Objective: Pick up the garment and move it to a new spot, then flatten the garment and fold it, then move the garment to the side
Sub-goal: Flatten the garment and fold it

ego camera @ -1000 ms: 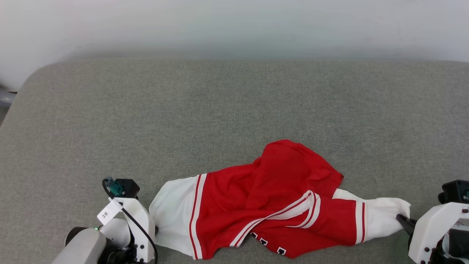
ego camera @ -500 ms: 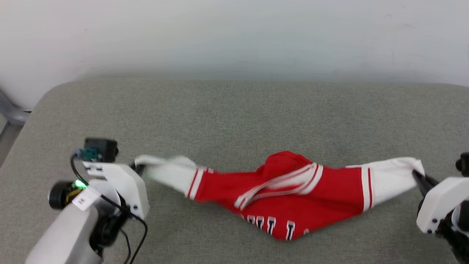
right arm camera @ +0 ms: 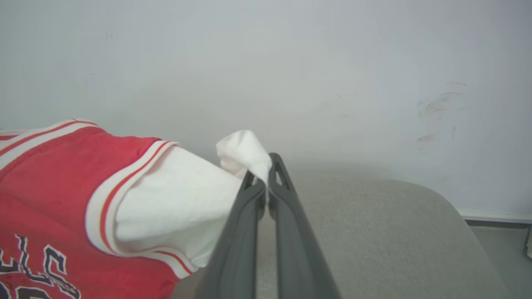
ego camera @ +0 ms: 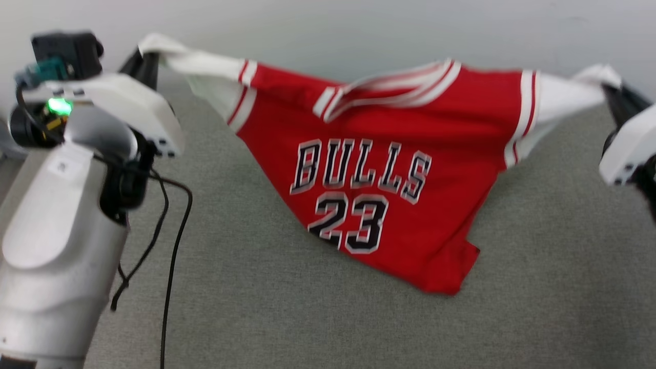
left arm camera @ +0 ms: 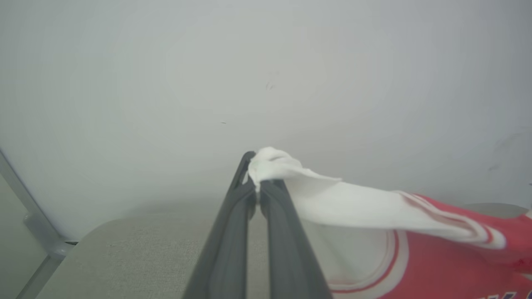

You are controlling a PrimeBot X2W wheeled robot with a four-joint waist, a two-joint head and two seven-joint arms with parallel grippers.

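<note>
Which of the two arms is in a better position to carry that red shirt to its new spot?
Neither alone. The left gripper and the right gripper each pinch one white sleeve of the garment, spread between them, so both should likely move together.

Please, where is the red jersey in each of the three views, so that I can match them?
Head view: jersey across the upper middle, stretched out, print facing the camera.
Left wrist view: lower right; its white sleeve tip pinched in the jaws at centre.
Right wrist view: lower left; the other sleeve tip pinched likewise.
Shared landmark: grey pad below, white wall behind.
</note>
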